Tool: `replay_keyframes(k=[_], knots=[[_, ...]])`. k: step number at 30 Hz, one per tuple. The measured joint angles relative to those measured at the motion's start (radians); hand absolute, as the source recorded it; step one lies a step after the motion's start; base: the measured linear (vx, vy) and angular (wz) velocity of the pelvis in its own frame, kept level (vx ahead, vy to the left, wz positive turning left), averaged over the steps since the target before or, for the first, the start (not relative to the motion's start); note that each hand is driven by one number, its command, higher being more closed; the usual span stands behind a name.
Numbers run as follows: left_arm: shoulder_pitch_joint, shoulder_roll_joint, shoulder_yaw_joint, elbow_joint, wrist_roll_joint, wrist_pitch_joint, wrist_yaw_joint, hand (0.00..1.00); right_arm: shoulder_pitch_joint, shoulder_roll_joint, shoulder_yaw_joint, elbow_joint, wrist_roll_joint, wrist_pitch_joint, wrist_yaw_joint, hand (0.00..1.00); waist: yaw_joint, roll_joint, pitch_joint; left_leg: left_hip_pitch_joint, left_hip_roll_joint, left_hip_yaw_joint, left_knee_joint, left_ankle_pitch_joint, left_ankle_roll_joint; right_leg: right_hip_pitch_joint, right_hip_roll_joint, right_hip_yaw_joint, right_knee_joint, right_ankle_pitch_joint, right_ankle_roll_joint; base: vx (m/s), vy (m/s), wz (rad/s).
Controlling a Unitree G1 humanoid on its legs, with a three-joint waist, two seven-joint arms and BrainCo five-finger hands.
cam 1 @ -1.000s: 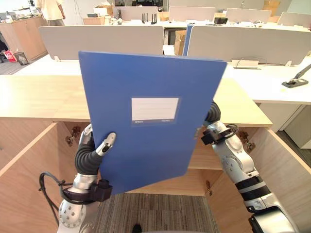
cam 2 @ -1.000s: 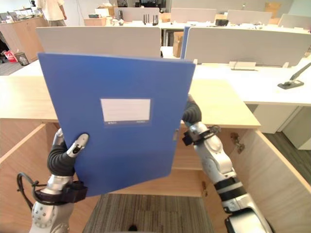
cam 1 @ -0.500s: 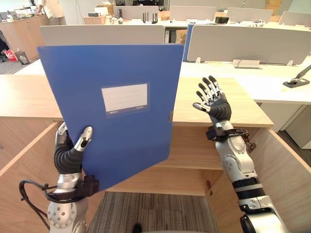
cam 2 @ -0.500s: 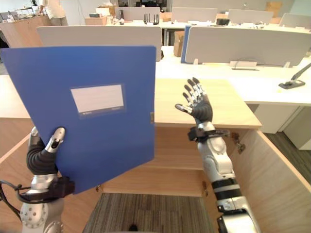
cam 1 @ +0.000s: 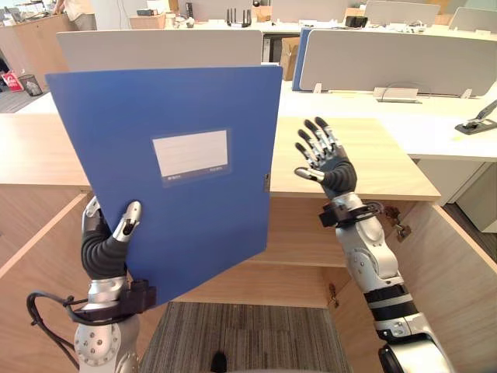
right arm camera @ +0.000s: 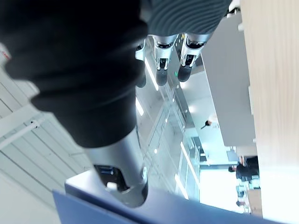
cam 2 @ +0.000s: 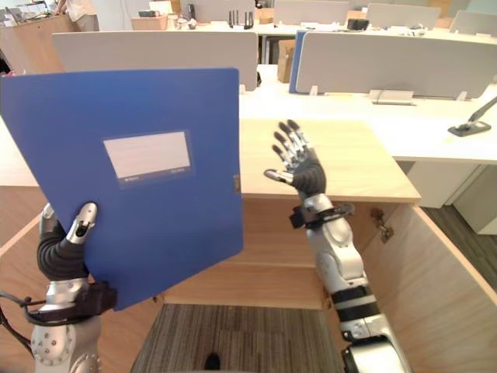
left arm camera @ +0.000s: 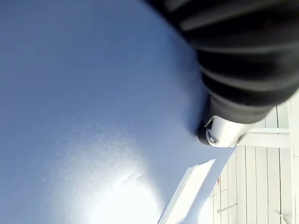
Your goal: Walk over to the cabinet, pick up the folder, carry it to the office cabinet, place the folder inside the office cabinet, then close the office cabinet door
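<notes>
A large blue folder with a white label stands upright in front of me, tilted a little. My left hand grips its lower left corner, thumb on the front face and fingers behind; the blue cover shows close in the left wrist view. My right hand is raised to the right of the folder, apart from it, fingers spread and straight, holding nothing. Below and behind the folder is the wooden office cabinet, its inside open towards me.
The cabinet's two doors stand open, one at my left and one at my right. Past the cabinet top run white desks with grey dividers. A person stands far back left. Striped carpet lies below.
My right hand came off the folder's right edge and now stands spread in the air. The left hand swung the folder to the left and holds it alone.
</notes>
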Motion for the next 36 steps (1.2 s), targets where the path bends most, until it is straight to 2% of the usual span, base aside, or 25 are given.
replay_keyframes(k=[7,16,17,22,23,27,30,32,34,35,36], knots=[[-0.012,0.0,-0.058,0.0,0.008,0.0,-0.004,1.0,-0.027,0.002,0.11,-0.036,0.008,0.0,0.043,0.0,0.003,-0.004,0.002,0.0,0.002,0.002,0.0,0.0,0.0,0.0,0.0,0.001,-0.001,0.002,0.001,0.0,0.0,0.0],[-0.03,0.001,-0.088,0.0,0.006,0.0,0.004,1.0,-0.085,0.002,0.183,-0.034,0.012,-0.001,0.042,0.0,0.011,-0.007,0.002,-0.006,0.002,0.002,0.0,0.0,0.0,-0.004,0.001,0.001,-0.003,0.004,0.001,0.0,0.0,0.0],[-0.03,0.001,-0.093,0.0,0.005,0.0,0.007,1.0,-0.094,0.002,0.187,-0.034,0.013,-0.001,0.042,1.0,0.013,-0.007,0.002,-0.007,0.002,0.002,0.0,0.0,0.0,-0.005,0.001,0.001,-0.003,0.004,0.001,0.0,0.0,0.0],[-0.032,0.001,-0.096,0.0,-0.008,-0.026,0.019,1.0,-0.145,-0.012,0.216,-0.031,0.052,-0.001,0.033,1.0,0.017,-0.009,-0.002,-0.007,0.001,0.001,0.0,0.0,0.0,-0.005,0.001,0.001,-0.003,0.004,0.001,0.0,0.0,0.0],[-0.033,0.001,-0.096,0.0,-0.011,-0.032,0.019,0.0,-0.155,-0.021,0.223,-0.031,0.055,-0.001,0.033,1.0,0.018,-0.01,-0.003,-0.008,0.001,0.0,0.0,0.0,0.0,-0.005,0.001,0.0,-0.002,0.004,0.001,0.0,0.0,0.0],[-0.033,0.036,-0.1,0.0,-0.03,-0.046,0.018,0.0,-0.197,-0.092,0.271,-0.031,0.092,-0.002,0.047,1.0,0.021,-0.013,-0.015,-0.01,0.001,-0.001,0.0,0.001,-0.001,-0.007,0.002,0.0,-0.002,0.004,0.001,0.0,0.0,0.0],[-0.033,0.094,-0.12,0.053,-0.103,-0.053,-0.005,0.0,-0.23,-0.15,0.312,-0.032,0.099,-0.011,0.056,1.0,0.021,-0.012,-0.027,-0.01,0.001,-0.001,0.0,0.001,-0.001,-0.007,0.002,0.0,-0.002,0.004,0.001,0.0,0.0,0.0],[-0.033,0.141,-0.161,0.115,-0.179,-0.05,-0.046,0.0,-0.238,-0.203,0.33,-0.032,0.091,-0.011,0.056,1.0,0.022,-0.013,-0.029,-0.01,0.001,-0.001,0.0,0.002,-0.001,-0.008,0.002,0.0,-0.001,0.004,0.001,0.0,0.0,0.0],[-0.04,0.207,-0.209,0.222,-0.31,-0.026,-0.156,0.0,-0.237,-0.265,0.355,-0.031,0.071,-0.008,0.059,1.0,0.019,-0.013,-0.029,-0.011,0.002,-0.001,0.0,0.003,-0.001,-0.011,0.002,0.0,0.002,0.004,0.0,0.0,0.0,0.0],[-0.045,0.222,-0.218,0.254,-0.344,-0.017,-0.188,0.0,-0.236,-0.279,0.364,-0.031,0.065,-0.007,0.06,1.0,0.019,-0.013,-0.03,-0.012,0.002,-0.001,0.0,0.003,-0.001,-0.012,0.002,0.0,0.002,0.004,0.0,0.0,0.0,0.0],[-0.054,0.243,-0.236,0.313,-0.412,0.008,-0.25,0.0,-0.233,-0.291,0.371,-0.029,0.041,-0.002,0.063,1.0,0.017,-0.013,-0.03,-0.012,0.002,-0.001,0.0,0.004,-0.001,-0.013,0.002,0.001,0.003,0.004,0.0,0.0,0.0,0.0]])
